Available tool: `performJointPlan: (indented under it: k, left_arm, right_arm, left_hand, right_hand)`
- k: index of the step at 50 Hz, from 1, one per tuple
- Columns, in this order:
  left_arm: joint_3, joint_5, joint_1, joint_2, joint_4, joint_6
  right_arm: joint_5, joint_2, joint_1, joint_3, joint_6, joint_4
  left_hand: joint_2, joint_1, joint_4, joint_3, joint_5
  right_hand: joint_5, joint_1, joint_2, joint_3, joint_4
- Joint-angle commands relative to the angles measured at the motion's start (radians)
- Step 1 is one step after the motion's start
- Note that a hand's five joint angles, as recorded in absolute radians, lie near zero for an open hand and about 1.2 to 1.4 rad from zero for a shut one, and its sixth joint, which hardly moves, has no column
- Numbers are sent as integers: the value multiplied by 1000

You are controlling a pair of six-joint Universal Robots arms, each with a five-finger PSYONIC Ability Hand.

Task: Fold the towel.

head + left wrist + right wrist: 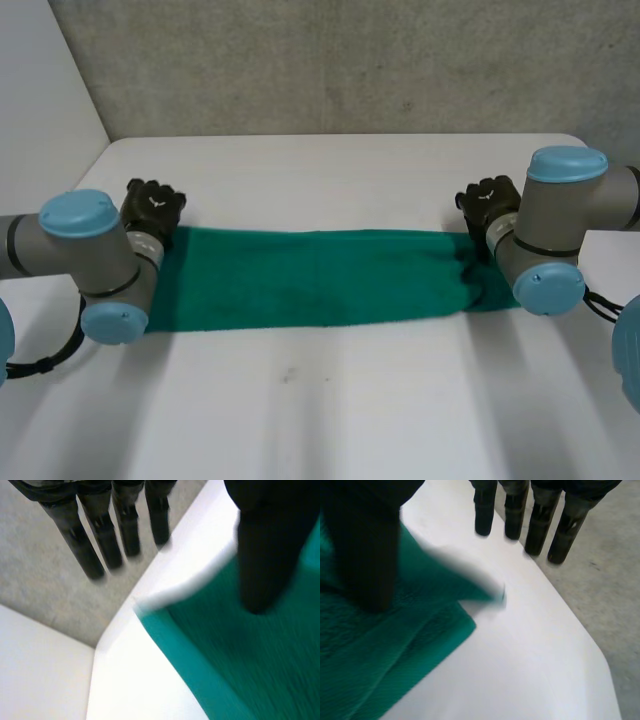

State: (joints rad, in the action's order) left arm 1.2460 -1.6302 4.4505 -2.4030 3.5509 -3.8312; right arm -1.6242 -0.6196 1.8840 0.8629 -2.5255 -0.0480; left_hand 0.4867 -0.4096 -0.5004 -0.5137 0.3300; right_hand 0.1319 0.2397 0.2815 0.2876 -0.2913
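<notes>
Head view: the towel (320,278), a green cloth, lies flat as a long narrow band across the middle of the white table (330,400). Its long edges run straight from side to side. You have a broad strip of bare tabletop on the near side of the towel and a narrower strip on the far side, up to the grey concrete wall (330,60).

Your left hand (152,207) sits at the towel's far left corner and your right hand (487,203) at its far right corner. Each arm's wrist hangs over the short end of the band.

Left wrist view: the fingers (100,535) are straight and spread, reaching past the table's edge. The thumb (265,555) stands apart from them over the cloth, so this hand is open and grips nothing. The towel's corner lies between thumb and fingers; whether the thumb touches the cloth cannot be told.

Right wrist view: the same posture. The fingers (540,525) are straight over bare table and the thumb (367,545) is over the towel, so the hand is open. Here the cloth shows two layers, the lower edge jutting out beneath the upper corner.

The cloth has a fine ribbed weave; the tabletop is smooth and matte.
</notes>
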Motion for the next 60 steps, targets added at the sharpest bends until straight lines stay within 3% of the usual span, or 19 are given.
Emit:
performJointPlan:
  k: [1,15,31,38,39,41,42,50,54,56,60]
  left_arm:
    - [36,21,-14,42,66,1]
    - [217,20,-14,246,63,12]
    - [355,21,-34,331,63,12]
    - [363,20,-40,331,63,12]
    - [363,20,-40,331,63,12]
    - [366,18,-42,331,62,12]
    - [366,18,-42,331,62,12]
    - [401,20,-37,358,62,12]
    - [415,20,-31,370,62,12]
    - [420,20,-30,378,60,12]
    - [443,20,-26,396,60,12]
  right_arm:
    - [-74,-63,-9,18,-120,46]
    - [79,-399,-48,392,-187,40]
    - [135,-410,-132,605,-188,48]
    - [176,-308,-157,591,-188,53]
    - [185,-296,-169,587,-188,54]
    - [199,-287,-190,579,-188,56]
    - [201,-284,-204,578,-184,62]
    - [167,-310,-263,581,-145,74]
    - [132,-385,-370,591,25,68]
    - [92,-391,-445,582,213,71]
    - [34,-397,-476,552,379,83]
  left_hand:
    - [-285,208,299,312,-303]
    - [-288,211,302,315,-306]
    - [-288,211,302,315,-306]
    - [-291,214,305,318,-309]
    - [-291,214,305,318,-309]
    - [-291,214,305,318,-309]
    - [-291,214,305,318,-309]
    - [-297,220,310,324,-314]
    - [-300,222,313,327,-317]
    - [-303,225,316,330,-320]
    - [-303,225,316,330,-320]
  right_hand:
    - [-132,-65,-107,-113,117]
    - [-132,-65,-107,-113,117]
    - [13,80,38,32,-29]
    - [222,289,247,241,-237]
    - [385,451,410,403,-400]
    - [968,1035,993,987,-983]
    - [1089,1155,1114,1107,-1104]
    - [1090,1157,1115,1109,-1105]
    - [1090,1157,1115,1109,-1105]
    - [1090,1157,1115,1109,-1105]
    - [1090,1157,1115,1109,-1105]
